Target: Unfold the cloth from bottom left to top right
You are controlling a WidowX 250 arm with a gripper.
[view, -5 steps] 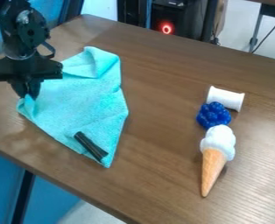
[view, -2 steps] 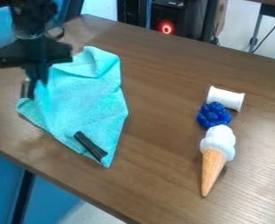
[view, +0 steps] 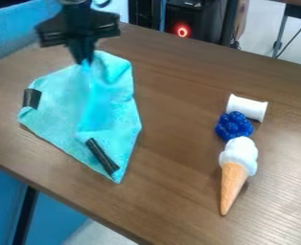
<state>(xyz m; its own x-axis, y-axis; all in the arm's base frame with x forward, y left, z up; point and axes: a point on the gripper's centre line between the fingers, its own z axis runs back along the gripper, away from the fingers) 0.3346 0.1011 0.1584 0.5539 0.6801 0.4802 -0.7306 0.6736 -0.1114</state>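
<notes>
cloth flap (view: 94,100) higher (in end effector (view: 85,61))

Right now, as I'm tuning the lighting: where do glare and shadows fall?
In the camera view, pale sheen covers the table at lower right, a soft shadow hugs the right side of the cone, and a red light glows at the back.

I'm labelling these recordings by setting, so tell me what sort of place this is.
Probably a lab or workroom: a robot arm stands over a wooden table, with dark equipment showing a glowing red ring behind it.
</notes>
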